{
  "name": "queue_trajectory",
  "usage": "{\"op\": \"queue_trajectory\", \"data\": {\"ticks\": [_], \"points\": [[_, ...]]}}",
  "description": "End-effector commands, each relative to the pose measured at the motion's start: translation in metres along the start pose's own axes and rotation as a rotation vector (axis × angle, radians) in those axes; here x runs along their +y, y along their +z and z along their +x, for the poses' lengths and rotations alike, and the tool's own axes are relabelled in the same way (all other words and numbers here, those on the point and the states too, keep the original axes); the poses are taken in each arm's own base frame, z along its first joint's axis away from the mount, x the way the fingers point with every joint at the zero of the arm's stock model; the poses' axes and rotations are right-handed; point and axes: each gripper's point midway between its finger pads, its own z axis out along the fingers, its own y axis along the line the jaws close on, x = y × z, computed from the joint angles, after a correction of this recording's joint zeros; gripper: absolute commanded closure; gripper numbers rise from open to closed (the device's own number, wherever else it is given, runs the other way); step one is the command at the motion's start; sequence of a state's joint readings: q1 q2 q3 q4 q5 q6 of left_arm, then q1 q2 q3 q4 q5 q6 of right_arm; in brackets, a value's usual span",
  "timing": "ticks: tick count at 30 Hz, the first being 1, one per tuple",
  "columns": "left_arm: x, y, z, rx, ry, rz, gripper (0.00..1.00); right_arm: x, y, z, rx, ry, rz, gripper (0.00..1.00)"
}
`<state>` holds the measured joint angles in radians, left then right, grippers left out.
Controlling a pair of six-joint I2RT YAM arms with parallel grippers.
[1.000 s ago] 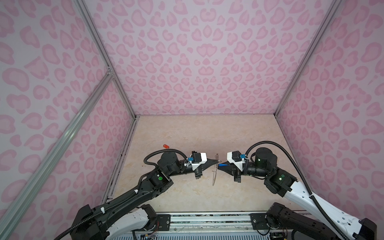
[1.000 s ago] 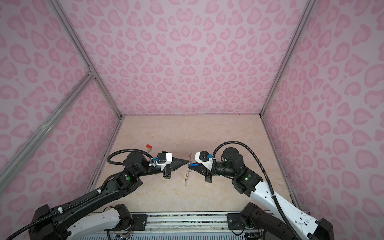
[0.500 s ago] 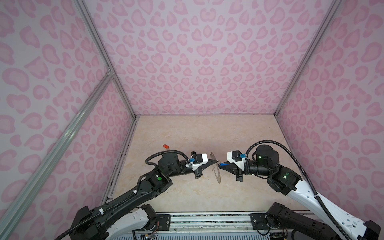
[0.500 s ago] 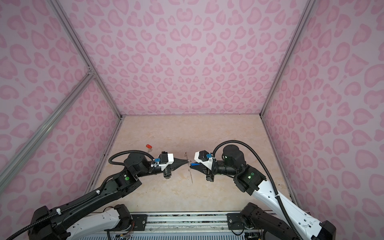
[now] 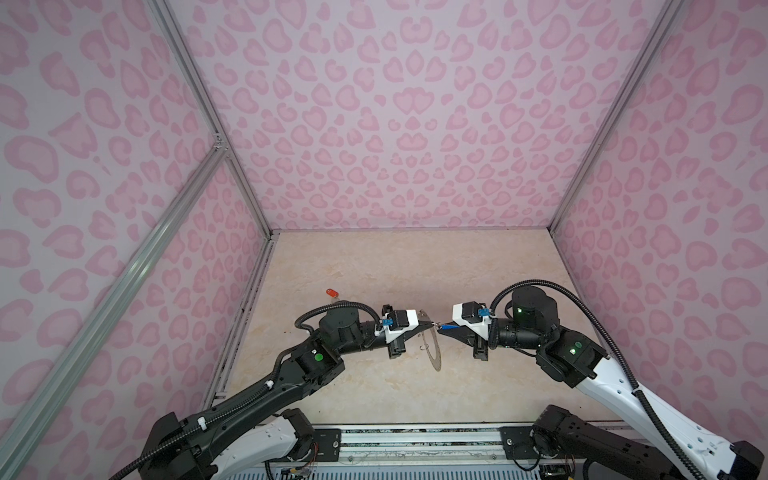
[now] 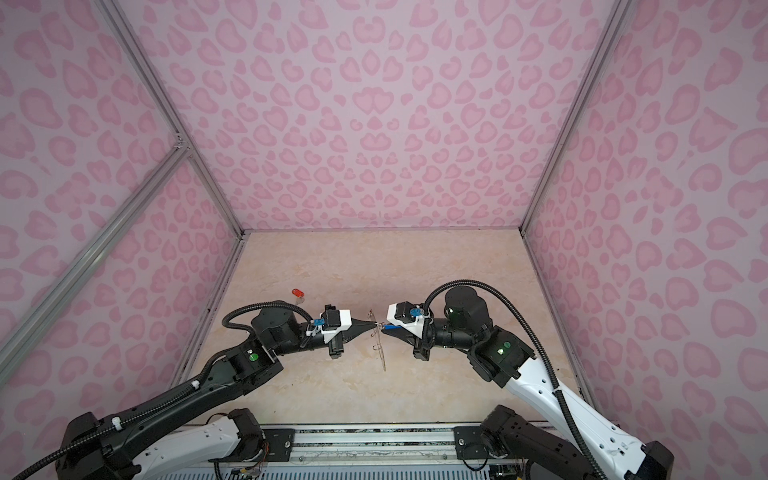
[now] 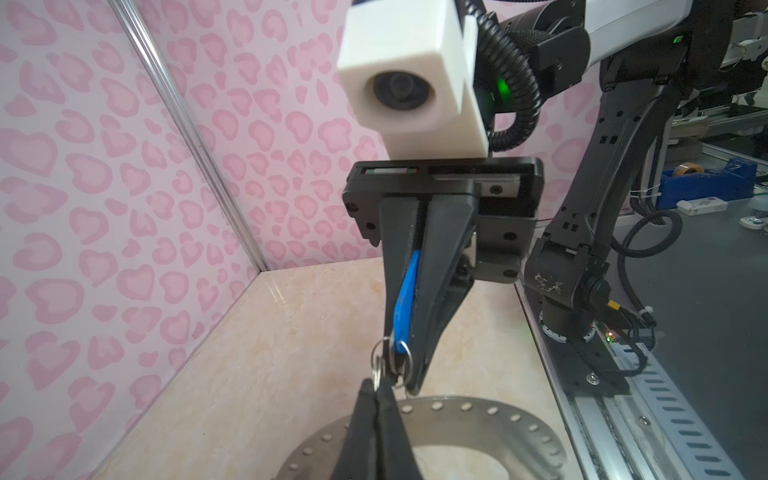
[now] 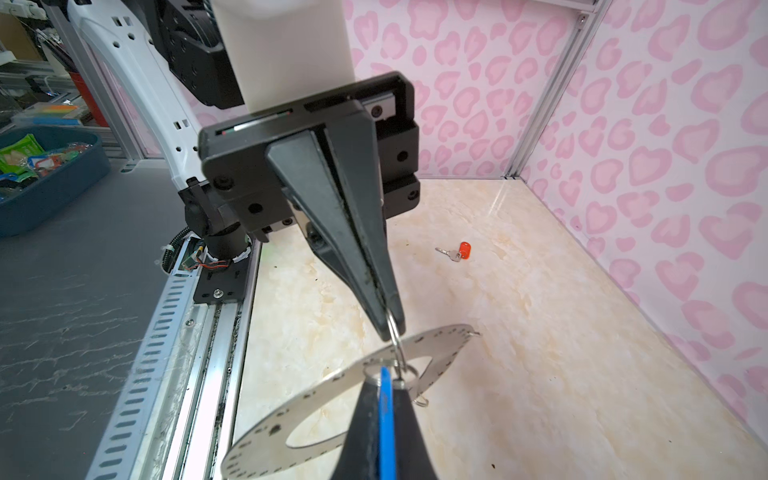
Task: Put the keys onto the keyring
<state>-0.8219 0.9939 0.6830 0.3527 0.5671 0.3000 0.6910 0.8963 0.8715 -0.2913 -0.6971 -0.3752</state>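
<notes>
Arms level, tips meeting over bench [image 5: 395,266]: left gripper [image 5: 430,323] clenched on wire loop of flat grey metal keyring [image 8: 316,405], which hangs; right gripper [image 5: 442,327] clamps blue-tagged silver key [image 7: 405,307]. Red-orange-tagged silver key [image 8: 457,252] lies on bench.

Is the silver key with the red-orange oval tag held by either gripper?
No: the small silver key with the red-orange oval tag lies alone on the beige marbled tabletop, nothing gripping it.
</notes>
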Motion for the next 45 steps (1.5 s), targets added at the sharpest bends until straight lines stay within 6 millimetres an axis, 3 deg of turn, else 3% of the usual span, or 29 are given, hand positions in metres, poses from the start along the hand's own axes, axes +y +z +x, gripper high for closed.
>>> {"op": "queue_trajectory", "data": {"ticks": [1,21,25,29,33,36,42,45], "points": [[0.002,-0.002,-0.009,-0.02,0.036,-0.004,0.97,-0.003,0.0,0.006,0.036,-0.027,0.018,1.0],[0.001,0.002,0.013,0.067,0.039,0.002,0.96,-0.015,0.002,0.004,0.069,-0.108,0.052,1.0],[0.013,0.0,0.023,0.092,0.02,-0.063,0.73,-0.02,0.007,0.012,0.119,-0.124,0.048,1.0],[0.034,-0.02,0.037,0.123,-0.027,-0.191,0.59,-0.027,0.022,0.035,0.214,-0.128,0.025,1.0],[0.062,-0.054,0.054,0.158,-0.073,-0.39,0.55,-0.037,0.047,0.058,0.276,-0.132,-0.012,1.0],[0.077,-0.082,0.063,0.178,-0.102,-0.541,0.53,-0.044,0.075,0.063,0.267,-0.139,-0.064,1.0],[0.084,-0.115,0.067,0.192,-0.136,-0.696,0.52,-0.049,0.123,0.051,0.243,-0.193,-0.158,1.0],[0.084,-0.124,0.085,0.251,-0.179,-0.742,0.52,-0.051,0.133,0.077,0.293,-0.194,-0.178,1.0]]}}
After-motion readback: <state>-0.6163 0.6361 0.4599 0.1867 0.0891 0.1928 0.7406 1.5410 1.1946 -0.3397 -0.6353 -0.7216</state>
